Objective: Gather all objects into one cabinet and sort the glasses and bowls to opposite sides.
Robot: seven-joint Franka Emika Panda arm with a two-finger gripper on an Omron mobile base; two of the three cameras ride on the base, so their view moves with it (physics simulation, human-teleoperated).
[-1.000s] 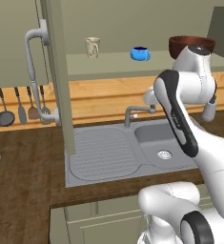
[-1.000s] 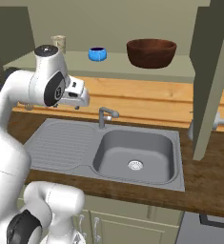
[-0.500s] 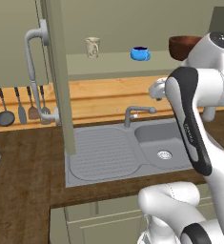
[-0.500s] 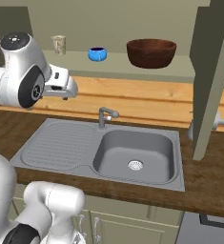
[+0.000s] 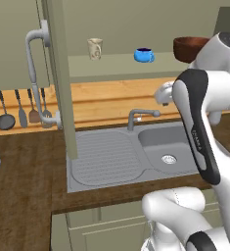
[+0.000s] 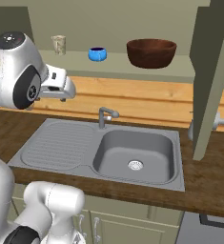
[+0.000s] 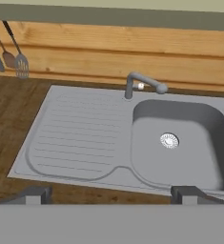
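The olive-green cabinet stands open, its shelf above the sink. A pale beige cup stands at the shelf's left, with a small blue cup near the middle. The wide dark-brown bowl sits at the right, and my arm partly hides the bowl in the left base view. My gripper hangs open over the sink's front edge, below the shelf. Its fingertips are wide apart with nothing between them.
The cabinet door with its long grey handle juts out left of the shelf, and the other door stands on the right. Below are the steel sink, faucet and drainboard. Utensils hang on the wall.
The arm has drawn back from the shelf toward the base, its wrist rising. The jaws stay wide open. The cups and the bowl have not moved.
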